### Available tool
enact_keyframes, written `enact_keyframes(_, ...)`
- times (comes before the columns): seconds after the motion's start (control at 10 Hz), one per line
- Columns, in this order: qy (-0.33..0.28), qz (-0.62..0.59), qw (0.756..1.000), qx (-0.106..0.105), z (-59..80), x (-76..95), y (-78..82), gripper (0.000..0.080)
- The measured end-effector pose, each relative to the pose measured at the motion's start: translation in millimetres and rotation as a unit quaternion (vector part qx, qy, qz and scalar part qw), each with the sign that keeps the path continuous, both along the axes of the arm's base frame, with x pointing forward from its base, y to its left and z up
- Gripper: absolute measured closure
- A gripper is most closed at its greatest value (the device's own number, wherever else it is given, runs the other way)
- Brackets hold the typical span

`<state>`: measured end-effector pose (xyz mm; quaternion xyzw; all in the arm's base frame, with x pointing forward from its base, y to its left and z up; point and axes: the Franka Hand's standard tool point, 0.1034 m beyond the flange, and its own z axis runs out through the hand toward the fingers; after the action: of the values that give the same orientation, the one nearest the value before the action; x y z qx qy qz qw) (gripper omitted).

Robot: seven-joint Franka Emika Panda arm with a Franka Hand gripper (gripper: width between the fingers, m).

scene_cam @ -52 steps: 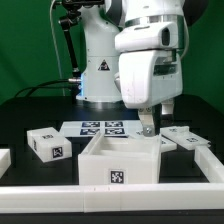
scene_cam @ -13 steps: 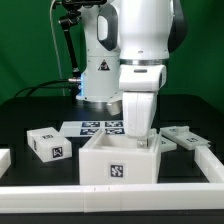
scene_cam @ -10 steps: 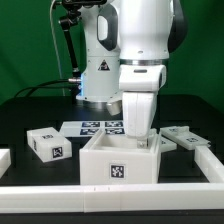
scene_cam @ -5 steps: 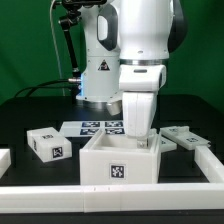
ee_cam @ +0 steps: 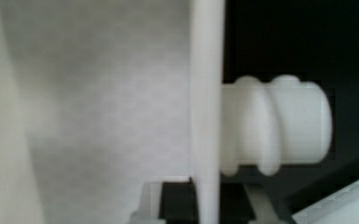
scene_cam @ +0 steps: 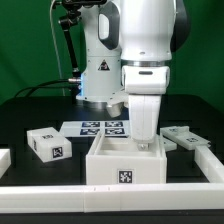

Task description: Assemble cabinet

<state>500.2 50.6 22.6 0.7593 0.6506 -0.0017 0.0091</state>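
The cabinet (scene_cam: 108, 170) is smooth, matt white plastic. The arm (scene_cam: 150, 40) is glossy white, the desk (scene_cam: 30, 108) matt black.

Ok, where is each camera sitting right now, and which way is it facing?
Exterior view: off the arm, low, facing the arm's base across the cabinet and marker board; most of the arm shows.
Wrist view: on the wrist, close against the cabinet's thin wall, edge-on; a ridged white stub and the jaws show.
Shared: that cabinet wall, which the jaws are shut on.
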Motion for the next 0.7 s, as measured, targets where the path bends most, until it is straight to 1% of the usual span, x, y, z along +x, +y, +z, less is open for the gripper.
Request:
enact_keyframes(0.2,0.001,0.009,1.000,-0.001,0.0,1.0,-0.2,0.0765)
enact_keyframes(0.3,0.001,0.030,1.000,-0.001,0.1,6.7,0.4,0.0765)
enact_keyframes(0.5,0.004,0.042,0.999,0.001,0.2,17.5,12.0,0.0765)
enact_keyframes(0.7,0.008,0.050,0.999,0.003,-0.2,19.3,22.2,0.0765)
